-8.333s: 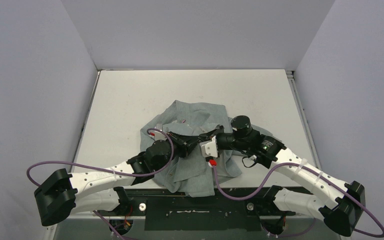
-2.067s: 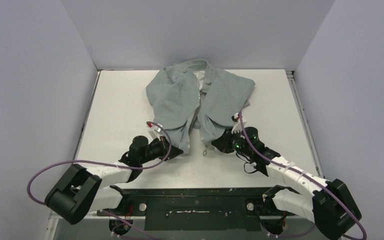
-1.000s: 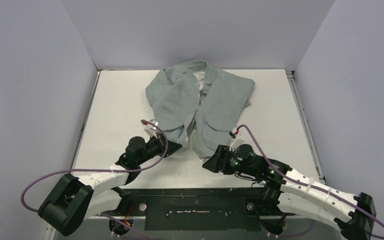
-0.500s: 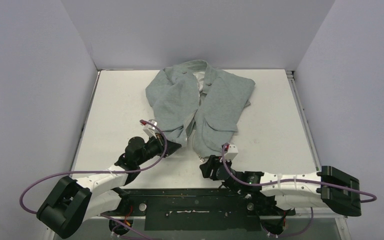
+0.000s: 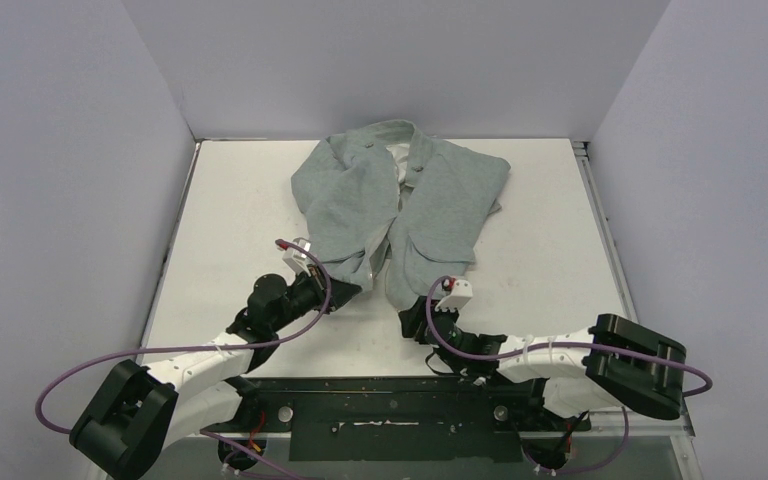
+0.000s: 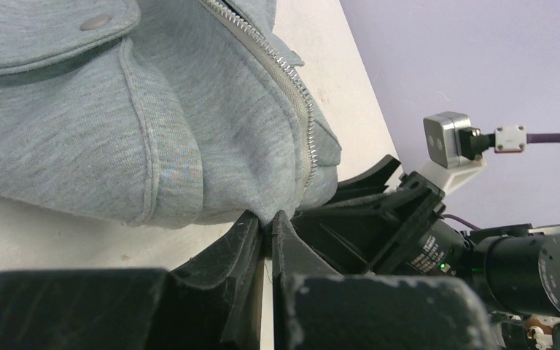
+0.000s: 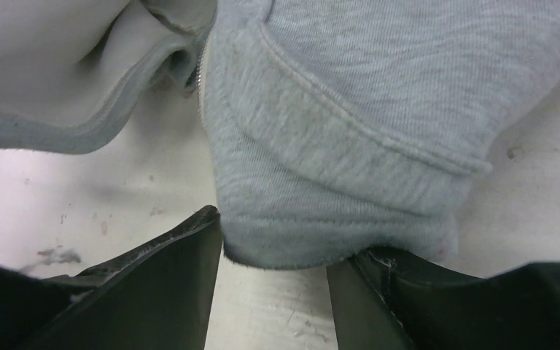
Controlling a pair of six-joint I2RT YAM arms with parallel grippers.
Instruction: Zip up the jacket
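Note:
The light grey jacket (image 5: 430, 200) lies spread on the white table (image 5: 250, 200), front open, collar toward the back wall. Its pale zipper (image 6: 277, 65) runs unjoined down the left panel's edge. My left gripper (image 5: 348, 289) is shut on the bottom hem corner of that left panel (image 6: 211, 124). My right gripper (image 5: 407, 318) stands open at the right panel's hem corner (image 7: 335, 240). The hem sits between its fingertips (image 7: 205, 226) and drapes over the right one. In the left wrist view, the right arm's fingers (image 6: 379, 211) show just beyond the pinched fabric.
Pale walls enclose the table on the left, back and right. The black mounting rail (image 5: 390, 410) runs along the near edge. Purple cables (image 5: 160, 352) loop beside both arms. A strip of bare table separates the two hem corners from the near edge.
The right arm has folded back toward the near edge, and its gripper now meets the right hem from the front with its jaws wider. The left gripper has moved lower and still holds its corner.

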